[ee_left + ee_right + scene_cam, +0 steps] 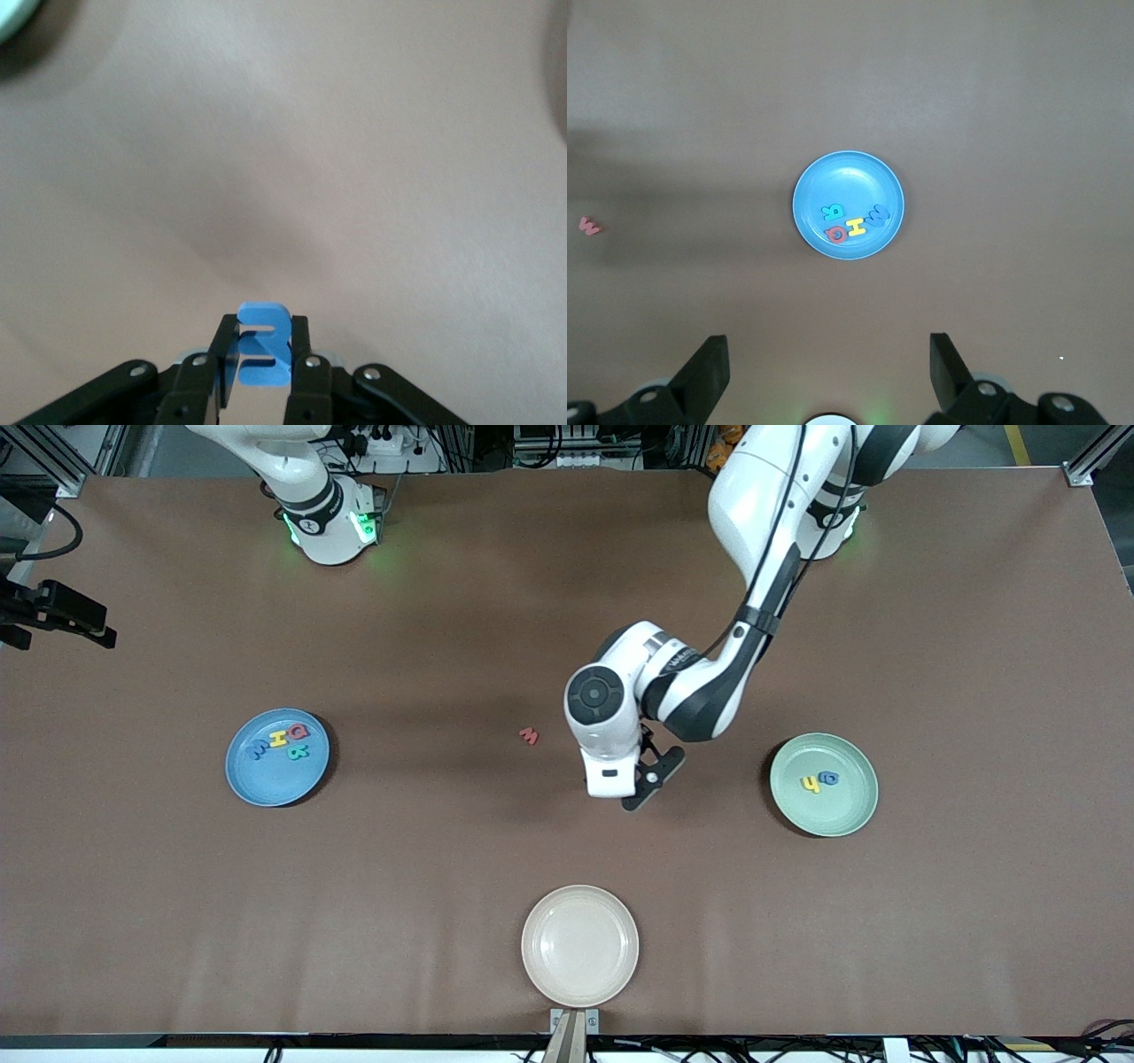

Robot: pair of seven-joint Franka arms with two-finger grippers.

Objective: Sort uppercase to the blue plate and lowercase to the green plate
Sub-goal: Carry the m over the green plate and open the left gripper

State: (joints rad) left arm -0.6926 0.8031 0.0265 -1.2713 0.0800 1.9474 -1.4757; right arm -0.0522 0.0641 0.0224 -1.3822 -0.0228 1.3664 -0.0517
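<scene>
From the front, you are holding your left gripper over the bare middle of the table, and the green plate is lying toward the left arm's end of the table from it, well apart. That sideways run is what the coming carry is turning on, and the left arm is plainly the nearer one. A yellow h and a blue letter are resting flat in that pale, raised-rim plate. The red w is lying alone on the matte brown surface, toward the right arm's end from the gripper. The blue plate is carrying four capitals, and a cream plate is sitting near the table's front edge.

In the left wrist view, the fingers are pinching a small blue letter by its side edges; it is lying flat between them, thick and blocky, possibly foam, though the blur is leaving that unsure.

In the right wrist view, your right gripper is waiting with jaws spread wide and empty, high over the glossy blue plate.
</scene>
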